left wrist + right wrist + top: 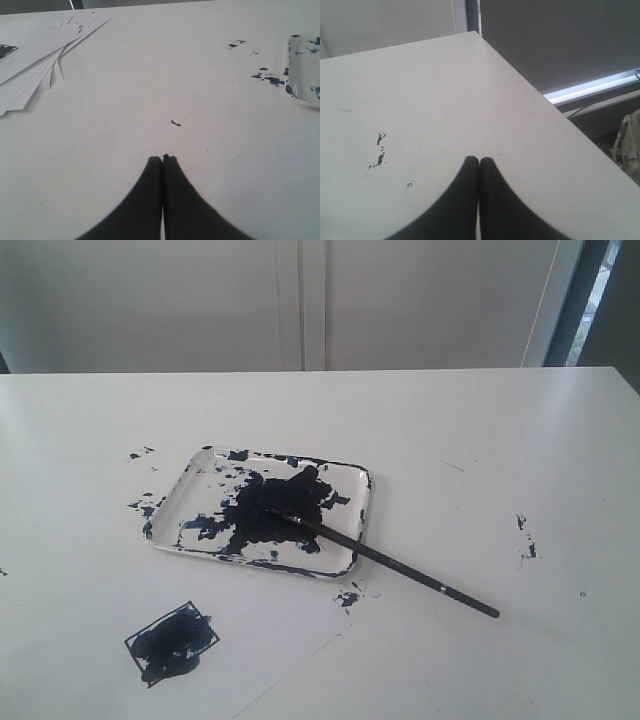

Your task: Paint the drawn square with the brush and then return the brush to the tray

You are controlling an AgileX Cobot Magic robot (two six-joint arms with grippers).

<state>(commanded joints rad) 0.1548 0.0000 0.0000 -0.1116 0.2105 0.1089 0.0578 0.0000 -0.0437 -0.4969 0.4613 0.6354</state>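
The white tray, smeared with dark blue-black paint, lies mid-table in the exterior view; one edge of the tray shows in the left wrist view. The black brush rests with its tip in the blotch and its handle sticking out over the tray's near right rim onto the table. The drawn square, smeared dark inside, sits near the table's front left. Neither arm appears in the exterior view. My left gripper is shut on nothing above bare table. My right gripper is likewise shut and holds nothing.
Paint splatters dot the table left of the tray, and more paint marks lie at the right. A fanned stack of white paper lies beyond the left gripper. The table's right edge runs close by the right gripper.
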